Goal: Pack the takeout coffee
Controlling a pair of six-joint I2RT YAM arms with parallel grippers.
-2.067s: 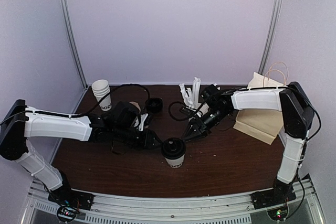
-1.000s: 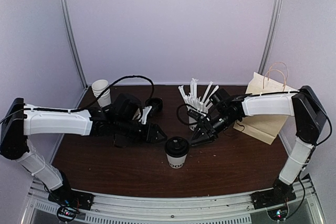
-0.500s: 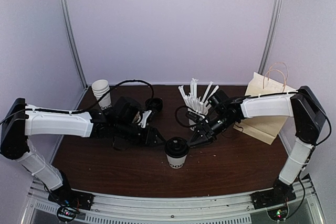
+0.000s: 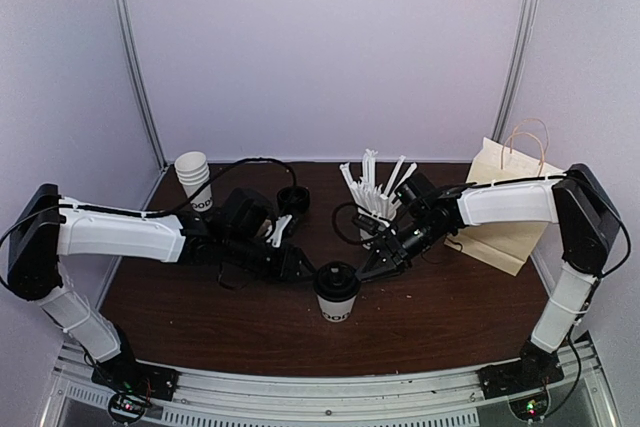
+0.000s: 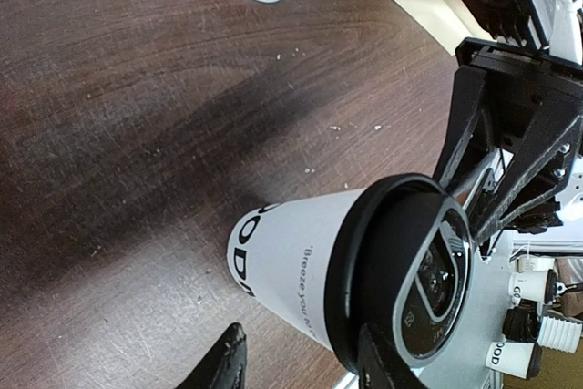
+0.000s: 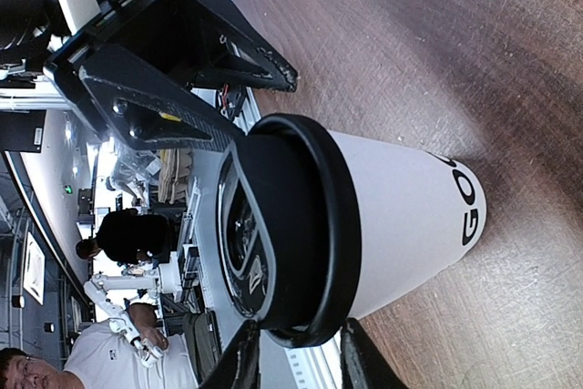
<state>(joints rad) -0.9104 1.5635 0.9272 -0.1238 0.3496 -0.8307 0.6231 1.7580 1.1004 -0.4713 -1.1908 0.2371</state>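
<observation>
Takeout coffee (image 4: 334,292) stands upright, lid on, near-centre front of table (image 4: 200,332). L gripper (image 4: 298,266) and R gripper (image 4: 370,268) flank its lid from either side, both w/ fingers apart and holding nothing, prob. lining up so one pinches the cup while the other steadies; contact w/ cup can't be told. Paper bag (image 4: 500,219) sits back right by R arm, so that arm likely does the carry. Count: 1 lidded cup, 1 stack of lidless cups (image 4: 194,179), 1 cup of straws (image 4: 376,199), 1 bag, 1 black round item (image 4: 293,199) (lid?), 2 arms.
</observation>
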